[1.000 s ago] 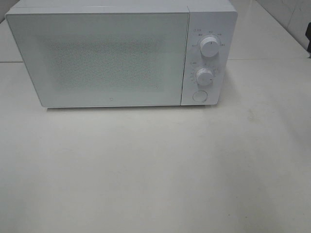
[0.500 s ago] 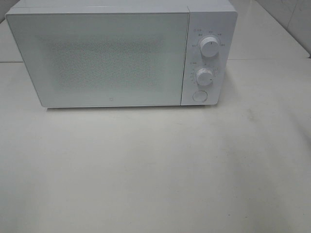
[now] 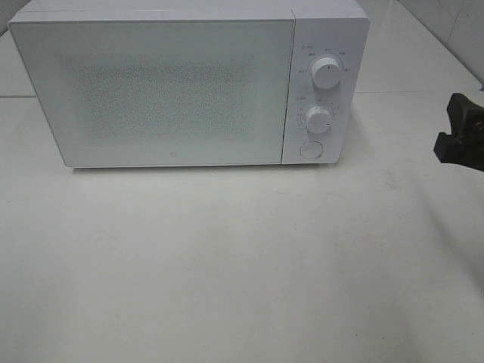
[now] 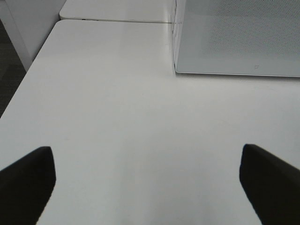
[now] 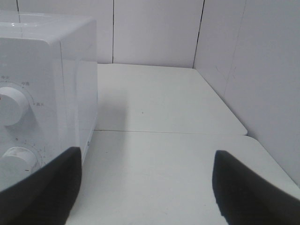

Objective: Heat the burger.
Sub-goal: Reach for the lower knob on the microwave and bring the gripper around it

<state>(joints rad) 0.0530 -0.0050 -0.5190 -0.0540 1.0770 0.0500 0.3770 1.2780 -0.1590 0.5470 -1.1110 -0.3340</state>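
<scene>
Fingers apart on left gripper, right gripper, near microwave.

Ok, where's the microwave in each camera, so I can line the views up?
Exterior high: the microwave fills the upper left and centre, door shut, knobs on its right end.
Left wrist: only a corner of its door shows, beyond the left gripper.
Right wrist: its end with the knobs, close beside the right gripper.
Shared landmark: the tabletop seam meeting the microwave's side.

The microwave is smooth, glossy white plastic; the table is smooth, faintly sheened white.
</scene>
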